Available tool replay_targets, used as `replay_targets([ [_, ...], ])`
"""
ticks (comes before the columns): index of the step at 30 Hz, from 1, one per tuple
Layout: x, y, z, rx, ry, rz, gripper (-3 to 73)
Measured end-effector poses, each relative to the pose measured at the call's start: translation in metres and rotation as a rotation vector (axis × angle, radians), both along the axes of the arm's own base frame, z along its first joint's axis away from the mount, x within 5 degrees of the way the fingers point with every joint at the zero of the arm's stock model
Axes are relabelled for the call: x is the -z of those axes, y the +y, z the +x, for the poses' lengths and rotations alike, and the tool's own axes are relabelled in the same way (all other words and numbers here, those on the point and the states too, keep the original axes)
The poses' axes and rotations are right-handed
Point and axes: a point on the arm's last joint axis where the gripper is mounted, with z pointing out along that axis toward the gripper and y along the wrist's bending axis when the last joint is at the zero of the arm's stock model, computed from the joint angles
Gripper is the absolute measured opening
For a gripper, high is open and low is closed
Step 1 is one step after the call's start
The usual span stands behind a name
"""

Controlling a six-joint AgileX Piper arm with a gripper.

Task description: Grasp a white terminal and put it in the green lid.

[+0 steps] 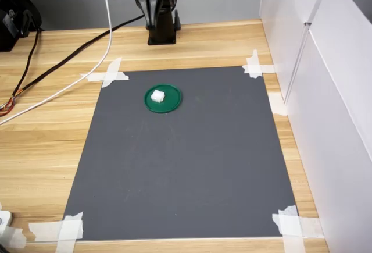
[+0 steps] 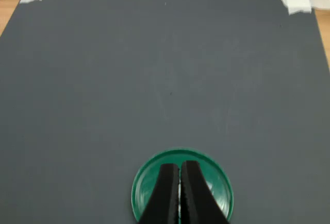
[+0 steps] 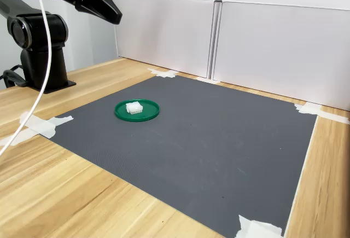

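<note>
White panels (image 3: 262, 46) are seen along one side of a light wooden desk (image 1: 46, 148), on which a dark grey mat (image 1: 186, 160) is fixed at its four corners with white tape strips (image 1: 107, 75). Near the mat's edge closest to the arm's base (image 1: 160, 23), the green lid (image 1: 171, 103) is laid flat, and the white terminal (image 1: 157, 96) is found inside it, toward the rim on the base side, in both exterior views. In the wrist view the terminal is hidden: only the green lid (image 2: 216, 183) is shown, partly covered by the gripper (image 2: 179, 175), whose two black fingers (image 2: 164, 193) are pressed nearly together with nothing between them. That the gripper (image 3: 112, 11) is held well above the desk, apart from lid (image 3: 146, 116) and terminal (image 3: 134, 107), is made plain only by the second exterior view; in the first exterior view the gripper itself is cut off at the upper edge. A white cable (image 1: 75, 81) and a black cable (image 1: 64, 58) are seen trailing across the desk's bare wood beside the mat.
</note>
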Motion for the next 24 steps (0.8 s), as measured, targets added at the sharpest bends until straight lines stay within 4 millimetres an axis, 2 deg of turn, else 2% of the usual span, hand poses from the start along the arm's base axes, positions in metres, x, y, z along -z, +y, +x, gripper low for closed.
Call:
replay_targets([
  [14,0.046,-0.003,-0.015,0.003,0.018,-0.073,-2.0],
  [24,0.048,-0.003,-0.019,0.001,-0.004,-0.078,-2.0],
])
